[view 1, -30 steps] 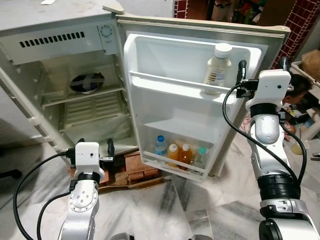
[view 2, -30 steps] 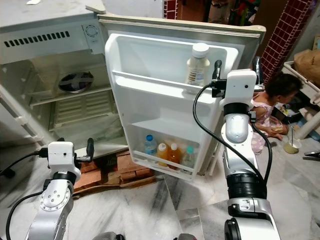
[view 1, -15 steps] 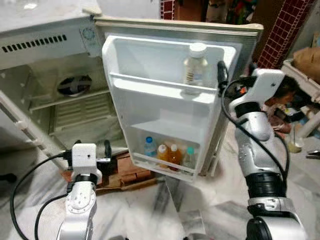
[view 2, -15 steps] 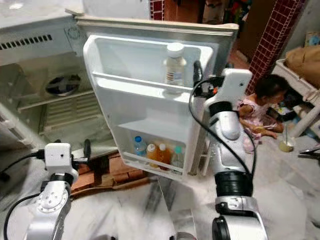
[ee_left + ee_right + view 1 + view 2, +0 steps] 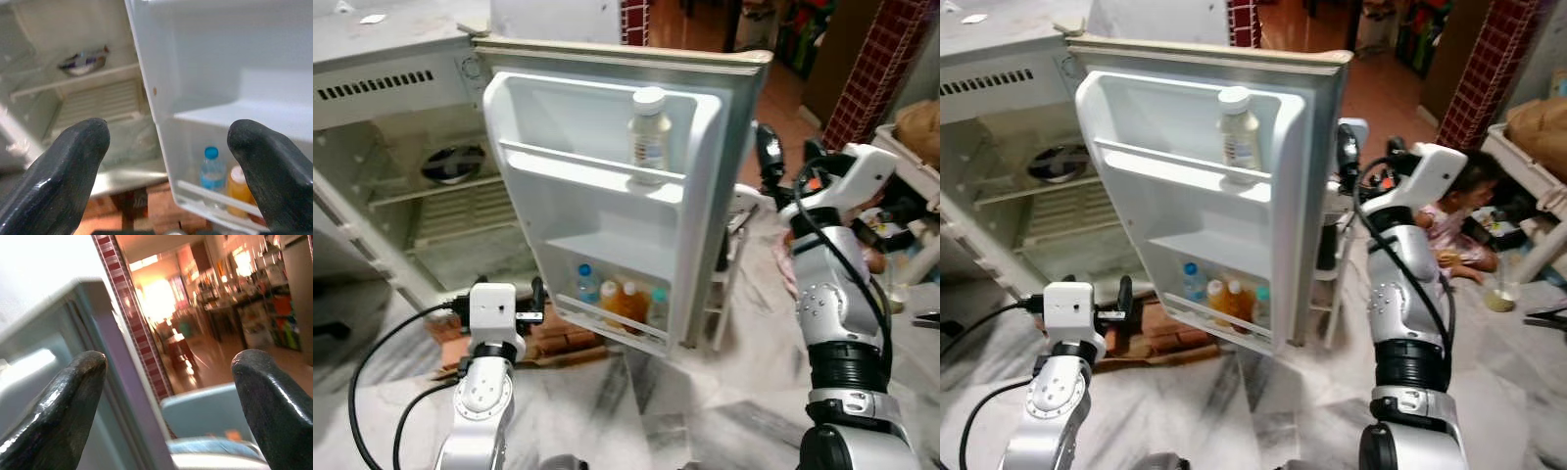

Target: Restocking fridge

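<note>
Door [image 5: 607, 196] of the fridge [image 5: 401, 127] has swung further closed; right gripper [image 5: 790, 164], fingers apart, now sits behind its outer edge; left gripper [image 5: 538, 299] hovers low, fingers spread.

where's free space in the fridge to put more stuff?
Upper door shelf: bare left of the white bottle. Cabinet wire shelf: bare around the dark bowl, and the floor under it. Bottom door rack is crowded with bottles.
</note>
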`<state>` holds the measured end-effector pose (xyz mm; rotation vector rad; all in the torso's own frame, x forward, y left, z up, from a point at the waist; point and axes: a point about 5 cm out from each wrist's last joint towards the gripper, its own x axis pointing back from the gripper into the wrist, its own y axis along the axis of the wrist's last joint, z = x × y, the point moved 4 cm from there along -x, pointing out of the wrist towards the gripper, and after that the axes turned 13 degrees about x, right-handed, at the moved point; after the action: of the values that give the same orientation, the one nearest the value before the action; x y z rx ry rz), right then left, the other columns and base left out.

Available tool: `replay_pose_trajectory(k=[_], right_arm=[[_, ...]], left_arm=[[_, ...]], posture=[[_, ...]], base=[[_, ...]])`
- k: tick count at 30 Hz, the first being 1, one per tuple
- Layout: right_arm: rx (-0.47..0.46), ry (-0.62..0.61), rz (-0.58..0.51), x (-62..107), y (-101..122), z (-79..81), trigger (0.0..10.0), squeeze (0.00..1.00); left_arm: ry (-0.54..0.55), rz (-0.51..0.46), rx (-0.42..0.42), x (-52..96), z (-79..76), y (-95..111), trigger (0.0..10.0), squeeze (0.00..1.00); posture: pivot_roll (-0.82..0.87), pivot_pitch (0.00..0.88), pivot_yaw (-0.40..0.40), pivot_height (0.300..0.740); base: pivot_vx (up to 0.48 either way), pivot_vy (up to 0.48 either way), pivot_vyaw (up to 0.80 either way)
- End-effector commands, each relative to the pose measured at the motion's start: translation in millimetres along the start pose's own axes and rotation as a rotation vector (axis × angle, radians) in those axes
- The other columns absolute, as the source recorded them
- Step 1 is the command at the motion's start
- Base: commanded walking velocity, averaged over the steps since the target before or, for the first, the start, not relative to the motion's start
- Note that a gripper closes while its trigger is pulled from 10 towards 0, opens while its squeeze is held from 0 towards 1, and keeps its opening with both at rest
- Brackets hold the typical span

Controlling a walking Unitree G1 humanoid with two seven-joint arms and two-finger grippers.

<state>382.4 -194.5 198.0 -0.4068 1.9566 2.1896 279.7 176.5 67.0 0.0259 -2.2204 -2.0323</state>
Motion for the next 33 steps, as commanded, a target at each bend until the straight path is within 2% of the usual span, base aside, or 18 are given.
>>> replay_pose_trajectory(k=[1,5,9,12,14,19,26,33], right_arm=[[0.067,-0.022,0.066,4.4,-15.6,-4.2,10.0,0.00],[0.151,-0.051,0.168,16.2,-40.5,-9.3,10.0,0.00],[0.167,-0.063,0.214,21.3,-50.6,-9.1,10.0,0.00],[0.232,0.012,0.234,30.8,-62.2,7.7,10.0,0.00],[0.234,0.035,0.235,33.5,-66.2,17.3,10.0,0.00],[0.239,0.079,0.236,38.5,-71.7,33.9,10.0,0.00],[0.253,0.104,0.234,41.1,-73.6,41.7,10.0,0.00],[0.259,0.108,0.229,41.2,-73.0,42.2,10.0,0.00]], left_arm=[[0.018,-0.001,-0.014,0.3,5.1,0.6,10.0,0.00],[0.015,0.001,-0.015,0.8,4.5,-0.2,10.0,0.00],[0.014,0.001,-0.015,1.0,4.6,0.0,10.0,0.00],[0.016,0.005,-0.016,2.1,5.2,-1.4,10.0,0.00],[0.015,0.006,-0.009,2.8,5.2,-2.3,10.0,0.00],[0.009,-0.009,0.010,2.5,2.9,-0.5,10.0,0.00],[0.017,-0.013,-0.003,2.7,4.6,-0.2,10.0,0.00],[0.019,-0.013,-0.006,2.9,4.7,-1.2,10.0,0.00]], posture=[[-0.05,0.032,0.045,0.740],[-0.05,0.033,0.046,0.740],[-0.05,0.033,0.044,0.740],[-0.04,0.035,0.044,0.740],[-0.04,0.035,0.044,0.740],[-0.04,0.032,0.044,0.740],[-0.04,0.031,0.043,0.740],[-0.04,0.031,0.038,0.740]], base=[[0.000,-0.270,0.00],[0.000,-0.271,0.00],[0.000,-0.273,0.00],[0.000,-0.082,0.53],[0.000,0.000,0.80],[0.000,0.000,0.80],[0.000,0.000,0.80],[0.000,0.000,0.80]])
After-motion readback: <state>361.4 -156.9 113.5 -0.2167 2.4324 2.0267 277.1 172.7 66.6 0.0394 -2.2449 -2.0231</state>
